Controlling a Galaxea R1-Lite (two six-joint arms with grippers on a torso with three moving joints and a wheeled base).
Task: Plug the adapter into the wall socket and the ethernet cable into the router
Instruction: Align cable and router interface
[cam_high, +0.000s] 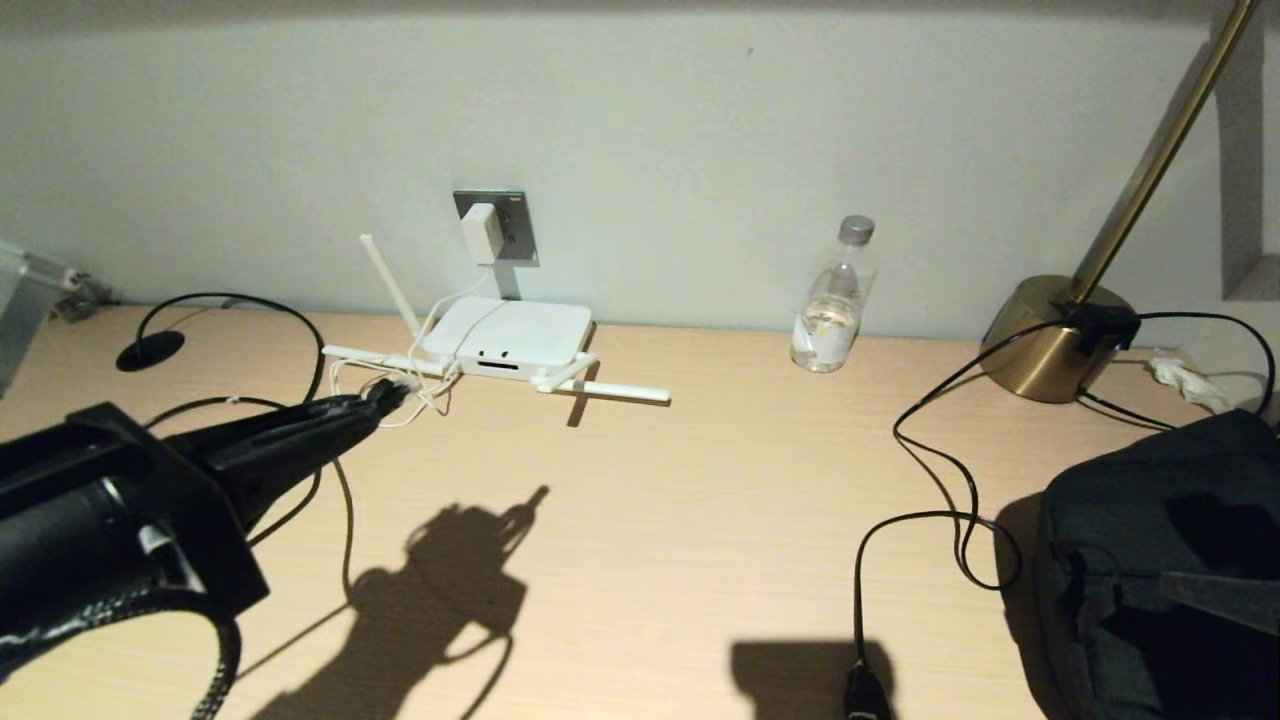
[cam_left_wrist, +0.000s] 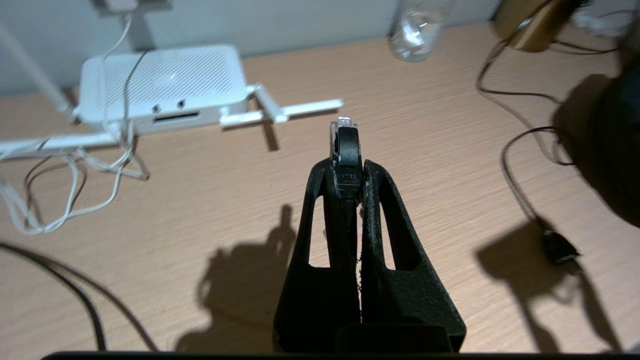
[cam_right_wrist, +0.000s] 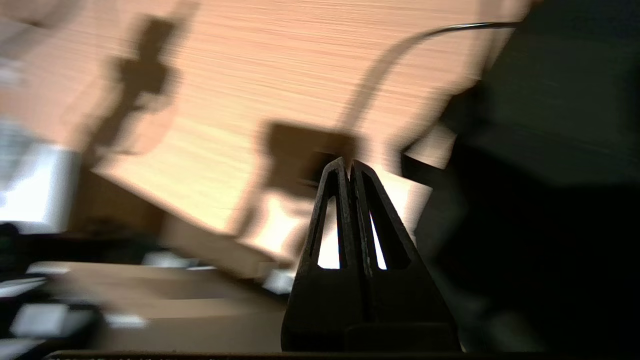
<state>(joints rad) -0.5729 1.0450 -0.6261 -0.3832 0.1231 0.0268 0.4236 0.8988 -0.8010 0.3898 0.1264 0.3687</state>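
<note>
- Adapter (cam_high: 480, 232) sat plugged in the wall socket (cam_high: 497, 227) above the tabletop's (cam_high: 680, 520) far edge, its thin white cord hanging down to the router (cam_high: 505, 338). Judged: first half of the task complete.
- Left hand (cam_left_wrist: 345, 150) was clenched on the ethernet cable (cam_left_wrist: 346, 167) just behind the plug; the clear plug (cam_left_wrist: 342, 131) protruded past the fingertips (cam_left_wrist: 325, 175), free of the tabletop.
- Router lay flat at the far edge below the socket, dark ports (cam_left_wrist: 175, 118) on the front face, facing the near edge. One antenna stood up; others lay flat along the tabletop.
- Key relation: ports lay ahead of the plug and off to one side of its line. Plug's long axis pointed past the router's right front corner, beyond the ports. In the head view the left hand (cam_high: 385, 400) hung near the router's left front corner, over the loose loops of white cord (cam_high: 420, 385).
- Judged: plug needs squaring to the port face before a straight push; cord loops could snag.
- Right hand (cam_right_wrist: 348, 167) was clenched on nothing, moving off the near right corner beside a dark bag (cam_high: 1160, 560). Left arm was the nearer.
</note>
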